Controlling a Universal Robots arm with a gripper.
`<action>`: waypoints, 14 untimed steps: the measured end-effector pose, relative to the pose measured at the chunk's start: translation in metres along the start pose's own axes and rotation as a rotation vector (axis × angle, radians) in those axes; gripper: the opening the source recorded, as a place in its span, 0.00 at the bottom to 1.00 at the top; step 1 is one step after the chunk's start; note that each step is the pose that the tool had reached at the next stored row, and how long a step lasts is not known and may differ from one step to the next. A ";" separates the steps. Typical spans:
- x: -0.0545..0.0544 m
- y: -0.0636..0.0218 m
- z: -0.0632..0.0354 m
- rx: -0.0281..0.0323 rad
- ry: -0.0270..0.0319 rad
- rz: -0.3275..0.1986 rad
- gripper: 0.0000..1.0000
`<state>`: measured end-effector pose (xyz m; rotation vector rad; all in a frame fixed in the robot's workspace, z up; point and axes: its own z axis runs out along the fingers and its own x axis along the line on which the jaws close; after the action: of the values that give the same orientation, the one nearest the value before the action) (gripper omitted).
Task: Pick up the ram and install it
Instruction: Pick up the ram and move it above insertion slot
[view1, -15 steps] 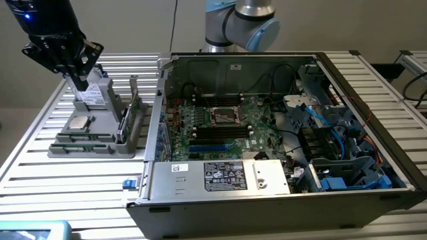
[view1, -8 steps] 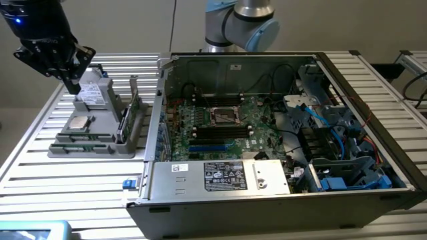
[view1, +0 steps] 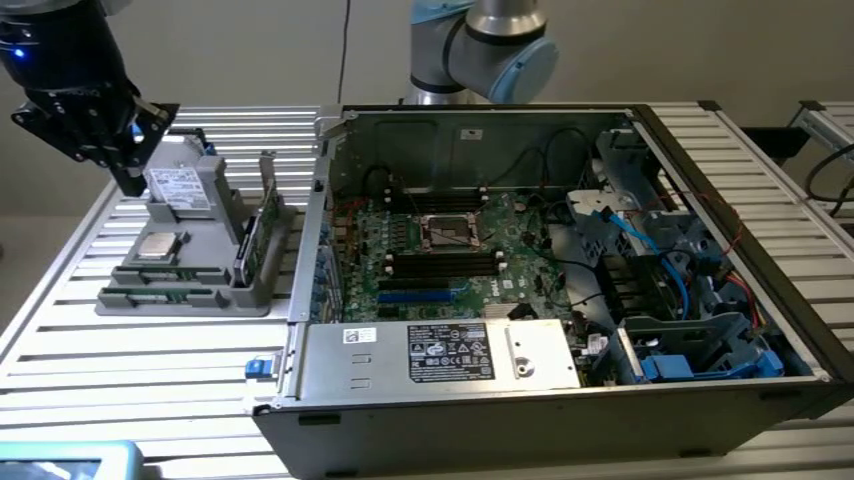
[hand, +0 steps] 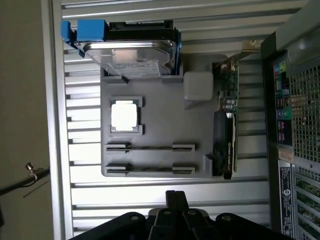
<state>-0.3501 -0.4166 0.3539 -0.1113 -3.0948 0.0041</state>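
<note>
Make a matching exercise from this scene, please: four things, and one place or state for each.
1 hard drive
2 processor chip
3 green expansion card
4 gripper

a stands on edge beside the computer case
b shut
c lies flat in a square recess of the tray
d sits in a blue carrier

Pairs: 1-d, 2-c, 3-a, 4-b

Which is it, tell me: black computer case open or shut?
Open: the black metal computer case lies with no side cover, its green motherboard exposed.
</note>
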 end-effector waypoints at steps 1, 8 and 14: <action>0.001 -0.0001 0.0011 0.0006 0.0005 -0.003 0.11; 0.004 -0.0002 0.0067 0.0059 0.0041 -0.093 0.11; 0.004 -0.0002 0.0100 0.0109 0.0035 -0.202 0.11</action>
<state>-0.3542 -0.4166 0.3441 0.2021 -3.0863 0.0137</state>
